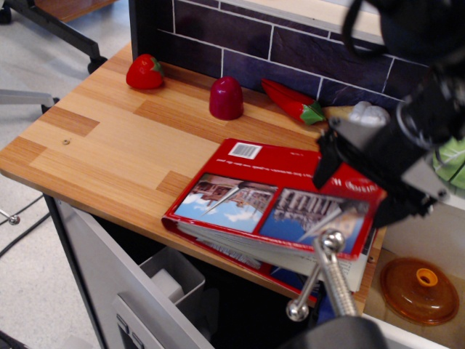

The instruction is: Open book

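A long wooden butcher-block counter [109, 145] runs out from a dark purple tiled wall [240, 43]. Taking the counter's front edge as the landmark, the large flat red hardcover book [269, 203] lies right along it toward the right end, partly overhanging. Its cover, with two building photos and a white barcode, is tilted up on the right side, so a wedge of white pages shows beneath. The bulky black robot gripper [378, 171] sits at the raised right edge of the cover; whether its fingers are spread or pinching, I cannot tell. Far back from that edge, against the wall, stand a dark red dome-shaped piece [226, 98], a red toy strawberry [144, 72] and a red toy chilli [290, 102].
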Robot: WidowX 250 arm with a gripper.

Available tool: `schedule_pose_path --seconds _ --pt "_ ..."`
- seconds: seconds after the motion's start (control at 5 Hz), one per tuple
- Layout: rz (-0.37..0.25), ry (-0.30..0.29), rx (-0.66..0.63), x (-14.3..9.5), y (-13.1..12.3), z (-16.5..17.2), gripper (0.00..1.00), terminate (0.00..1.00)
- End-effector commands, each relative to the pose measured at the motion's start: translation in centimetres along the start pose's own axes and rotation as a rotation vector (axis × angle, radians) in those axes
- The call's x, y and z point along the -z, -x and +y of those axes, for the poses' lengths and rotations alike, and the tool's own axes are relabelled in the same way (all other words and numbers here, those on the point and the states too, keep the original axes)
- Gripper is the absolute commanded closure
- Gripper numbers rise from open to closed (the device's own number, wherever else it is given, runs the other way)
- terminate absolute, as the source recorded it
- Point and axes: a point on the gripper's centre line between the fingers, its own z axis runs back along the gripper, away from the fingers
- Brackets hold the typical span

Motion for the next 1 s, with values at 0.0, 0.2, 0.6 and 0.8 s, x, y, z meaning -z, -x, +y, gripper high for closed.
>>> schedule_pose_path --seconds 0.0,0.2,0.6,0.8 --pt "-0.005 0.08 -0.035 -4.6 -2.2 10.8 0.0 0.0" --pt "0.038 0.11 0.028 -5.8 -0.9 16.1 0.0 0.0" --pt "0.029 0.067 0.099 -5.1 -1.3 24.6 0.0 0.0" --pt "0.019 0.031 0.116 -4.6 -2.0 27.1 0.0 1.0"
